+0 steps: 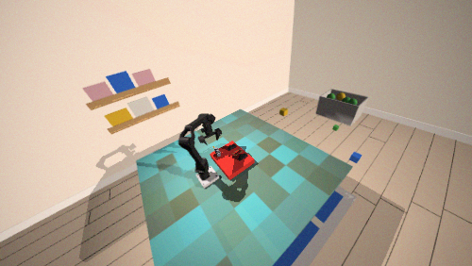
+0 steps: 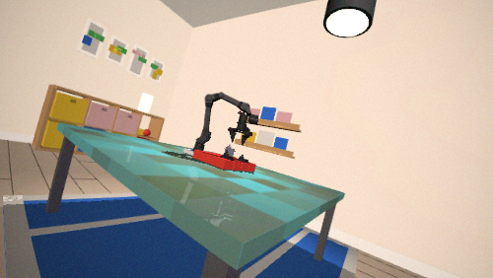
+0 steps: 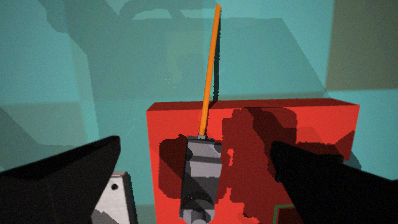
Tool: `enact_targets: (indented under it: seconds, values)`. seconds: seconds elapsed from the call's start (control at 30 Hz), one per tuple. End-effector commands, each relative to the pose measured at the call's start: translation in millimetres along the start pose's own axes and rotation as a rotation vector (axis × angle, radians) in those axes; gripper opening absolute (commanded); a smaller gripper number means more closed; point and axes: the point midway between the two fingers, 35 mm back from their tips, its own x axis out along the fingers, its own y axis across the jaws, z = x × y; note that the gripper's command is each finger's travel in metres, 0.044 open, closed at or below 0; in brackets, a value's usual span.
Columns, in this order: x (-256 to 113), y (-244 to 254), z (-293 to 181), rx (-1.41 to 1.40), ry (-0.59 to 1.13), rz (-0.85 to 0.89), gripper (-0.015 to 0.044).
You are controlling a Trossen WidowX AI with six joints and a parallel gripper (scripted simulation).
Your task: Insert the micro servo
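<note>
Teal table [image 1: 255, 212] [image 2: 187, 182] [image 3: 140, 65], grey servo [image 1: 217, 152] [image 2: 230, 151] [image 3: 202, 167] below and between open hand's [image 1: 210, 136] [image 2: 241, 139] [image 3: 196, 142] fingers

4 framed pictures [image 2: 117, 50] hang beside shelves [image 1: 137, 91] [image 2: 276, 125].

And here we see the black arm [image 2: 207, 118] rising from the far part of the teal checkered table [image 2: 242, 243], bending over at the top and reaching across to the right! Its fingers [image 2: 241, 137] point down, spread apart, hanging above the red deck [image 2: 209, 159], with small dark and grey parts standing up on that deck, too small to name. Behind the arm, two wooden shelves [image 2: 283, 126] on the wall carry pink, blue, yellow and white pieces. Over to the left, a wooden cubby unit [image 2: 50, 101] holds yellow and pink bins, four framed pictures [image 2: 92, 38] slanting along the wall above it. A black lamp [image 2: 351, 6] glows up top, and a blue rug [image 2: 113, 251] with pale stripes lies below the table!
</note>
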Motion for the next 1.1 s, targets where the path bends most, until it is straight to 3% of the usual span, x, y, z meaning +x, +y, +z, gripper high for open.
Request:
enact_targets:
  seconds: [0.0,1.03,1.07]
  values:
    - [-1.2,-6.5,-38.2,0.062,0.058,-0.024,0.044]
    - [44.4,-8.1,-44.8,0.066,0.061,-0.025,0.044]
    - [44.4,-8.1,-44.8,0.066,0.061,-0.025,0.0414]
